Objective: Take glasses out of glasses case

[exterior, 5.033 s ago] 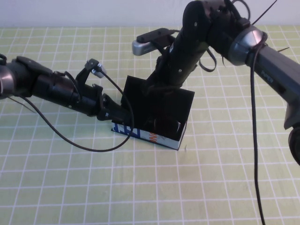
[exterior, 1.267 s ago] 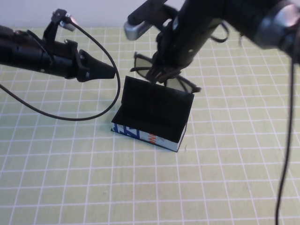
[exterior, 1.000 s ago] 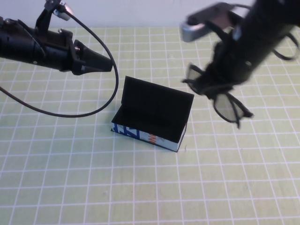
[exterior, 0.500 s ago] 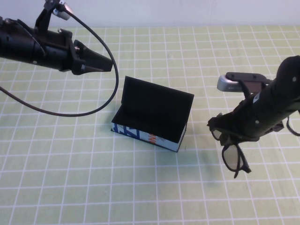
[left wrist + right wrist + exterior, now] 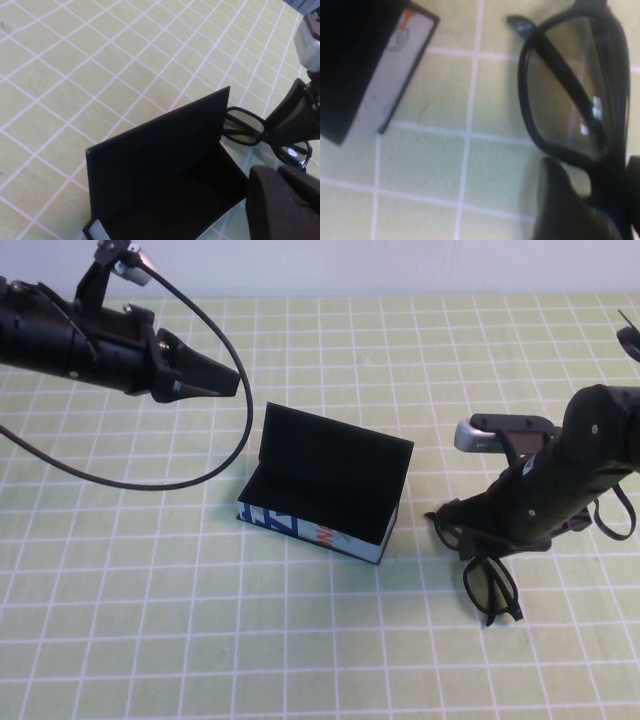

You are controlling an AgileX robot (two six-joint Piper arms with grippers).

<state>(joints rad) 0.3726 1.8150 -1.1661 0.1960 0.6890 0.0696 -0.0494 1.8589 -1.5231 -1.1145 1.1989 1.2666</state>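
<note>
Right gripper: our right gripper [image 5: 478, 532] is low over the table [image 5: 300, 640], its jaws opened around the glasses [image 5: 480, 565] near the bridge.
Glasses: out of the case, between our opened jaws, one lens at or just above the table; whether it touches we cannot tell.
Glasses case: the glasses case [image 5: 325, 485] stands open beside our right jaws, toward the robot's left, lid upright, near but apart from the frame.
Left gripper: our left gripper [image 5: 215, 383] hovers raised behind the case on the robot's left, its jaws together and holding nothing.
Risk, pressing: if we descend further, the glasses would be pushed into the table and the thin frame could twist or slip in the jaws.
Risk, snag: an arm [image 5: 565, 65] of the glasses crosses behind the lens in the right wrist view; withdrawing carelessly could hook it and drag the pair.
Risk, case: a sideways swing toward the case could knock it.
</note>
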